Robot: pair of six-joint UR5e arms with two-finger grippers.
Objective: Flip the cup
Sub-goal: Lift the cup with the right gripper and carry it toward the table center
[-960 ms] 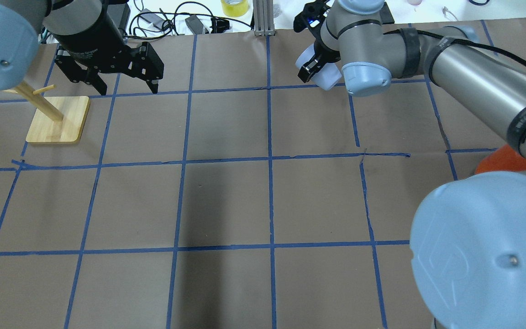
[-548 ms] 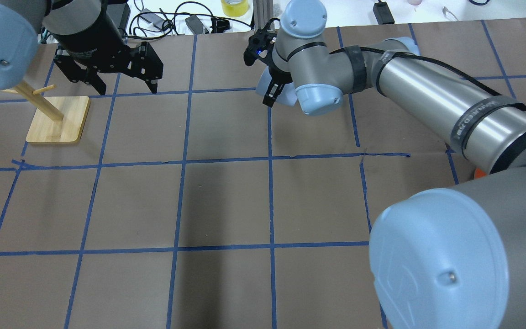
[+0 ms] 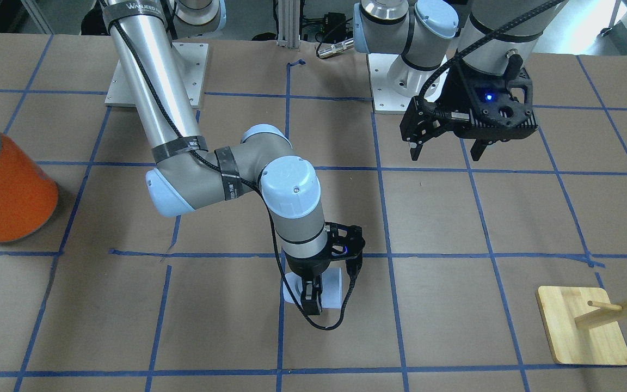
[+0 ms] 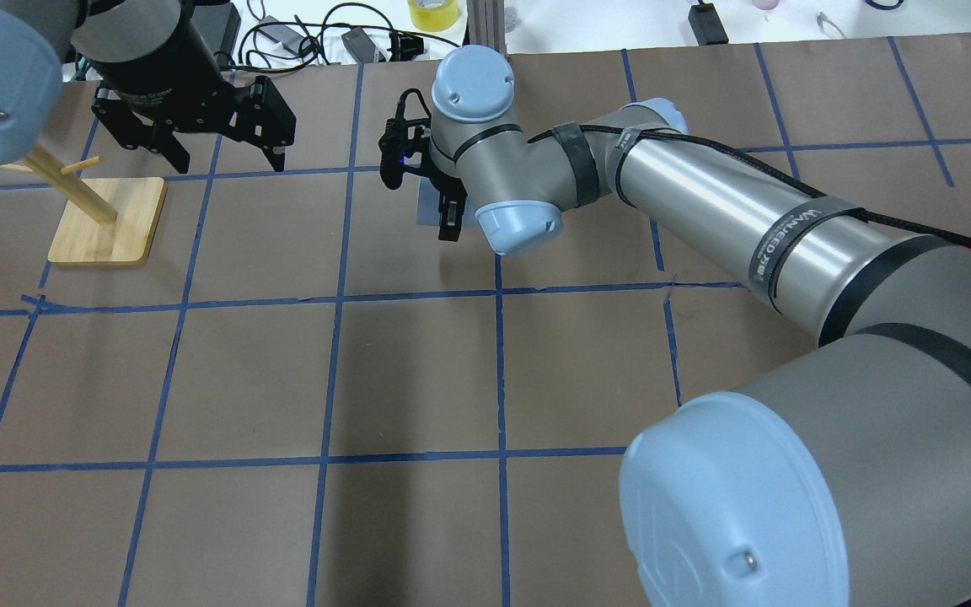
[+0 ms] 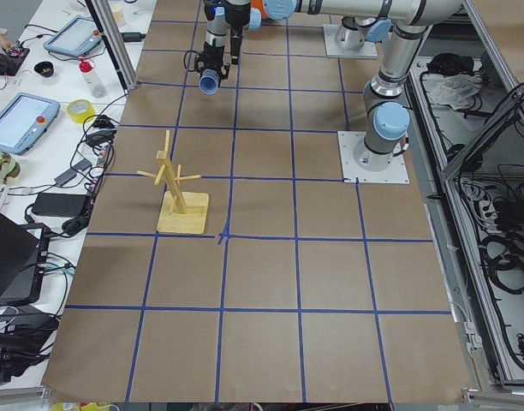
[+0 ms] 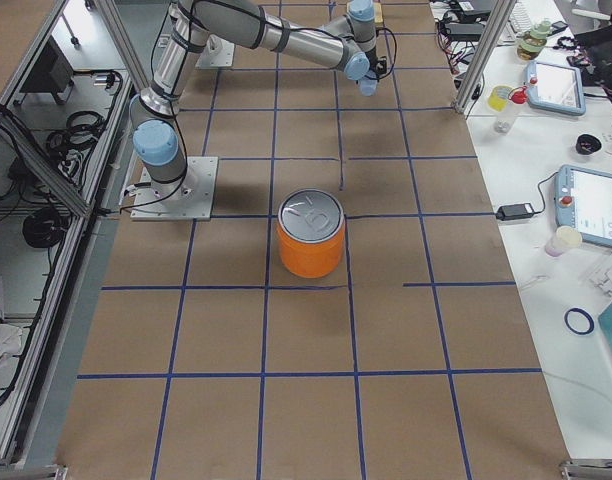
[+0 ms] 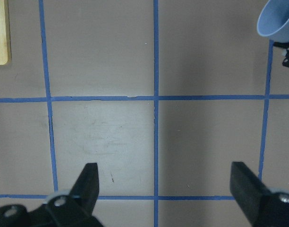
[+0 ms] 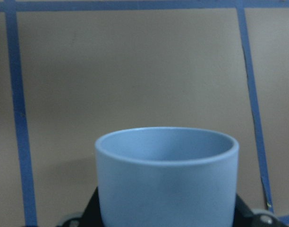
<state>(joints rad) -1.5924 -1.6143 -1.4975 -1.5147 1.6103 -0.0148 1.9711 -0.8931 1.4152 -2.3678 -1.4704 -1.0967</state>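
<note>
The right claw [image 3: 312, 302] is clenched on the cup [image 3: 332, 289], which it holds on its side low over the tabletop [image 3: 455, 218]. Turn the wrist until the cup stands square, lower it, then release. The left claw [image 3: 447, 154], spread wide, the rack [image 3: 583, 326] and the can [image 3: 3, 190] are well apart from it, so none should obstruct.

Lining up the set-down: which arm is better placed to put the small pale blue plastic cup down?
Right, likely. The right claw is shut on the small pale blue plastic cup; the left claw hangs open and empty, well apart from it.
</note>
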